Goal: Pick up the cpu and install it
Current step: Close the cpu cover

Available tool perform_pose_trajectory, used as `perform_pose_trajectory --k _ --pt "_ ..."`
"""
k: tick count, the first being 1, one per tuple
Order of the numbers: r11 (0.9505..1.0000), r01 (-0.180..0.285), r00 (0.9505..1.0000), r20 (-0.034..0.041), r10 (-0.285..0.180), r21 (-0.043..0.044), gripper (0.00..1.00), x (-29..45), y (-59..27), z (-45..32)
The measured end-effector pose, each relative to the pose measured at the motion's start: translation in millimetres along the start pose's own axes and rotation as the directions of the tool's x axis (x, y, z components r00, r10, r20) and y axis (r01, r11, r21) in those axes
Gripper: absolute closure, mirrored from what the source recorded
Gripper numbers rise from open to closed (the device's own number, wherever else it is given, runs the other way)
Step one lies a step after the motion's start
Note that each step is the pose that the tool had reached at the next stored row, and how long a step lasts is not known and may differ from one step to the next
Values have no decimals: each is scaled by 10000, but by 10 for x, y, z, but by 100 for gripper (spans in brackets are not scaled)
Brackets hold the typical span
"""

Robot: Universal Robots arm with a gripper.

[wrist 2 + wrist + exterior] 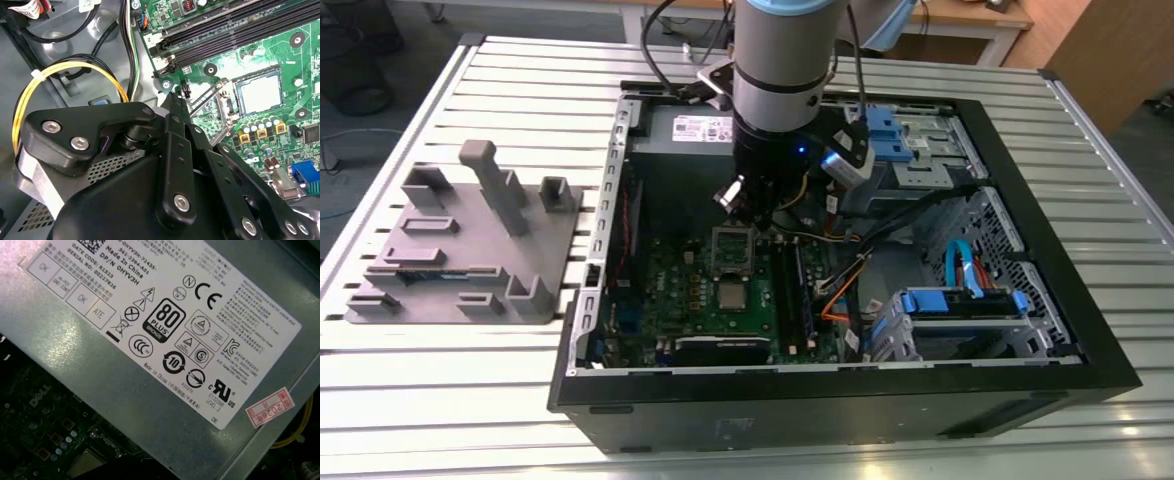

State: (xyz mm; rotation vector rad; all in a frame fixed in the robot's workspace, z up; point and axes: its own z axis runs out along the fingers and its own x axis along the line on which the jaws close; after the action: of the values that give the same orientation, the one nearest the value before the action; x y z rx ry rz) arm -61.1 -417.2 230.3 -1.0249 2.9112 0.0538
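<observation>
The chip (732,296) lay flat in its square seat on the green board (670,290), inside the open computer box (854,385). In the second wrist view the chip (258,93) showed its shiny silver top, with the thin metal frame (223,102) lifted up just beside it. So the chip looked already put in its place, but the frame was not yet shut over it.

The claw (736,205) hung over the board, a bit farther back than the chip and not touching it. In the second wrist view the claw (171,100) pointed down near the frame. It was shut. I saw nothing in it.

The grey plastic stand (454,250) sat on the table (454,400), well apart, on the exterior view's left of the box. The silver power box (165,340) was at the far side.

I think the chip is very light, thin and stiff. Its metal top is likely smooth and slippery. Its underside is probably easy to hurt. The best place to hold it would be by two opposite edges, softly, keeping it flat.
</observation>
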Motion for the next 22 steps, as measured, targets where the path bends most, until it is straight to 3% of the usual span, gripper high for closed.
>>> perform_pose_trajectory --k 5,10,22 --pt "10000 67 10000 -4 -67 -1 89 1 0 0" --pt "9982 606 9982 -10 -606 -35 89 1 0 0" --pt "9972 751 9972 1 -751 -34 89 20 10 -34"
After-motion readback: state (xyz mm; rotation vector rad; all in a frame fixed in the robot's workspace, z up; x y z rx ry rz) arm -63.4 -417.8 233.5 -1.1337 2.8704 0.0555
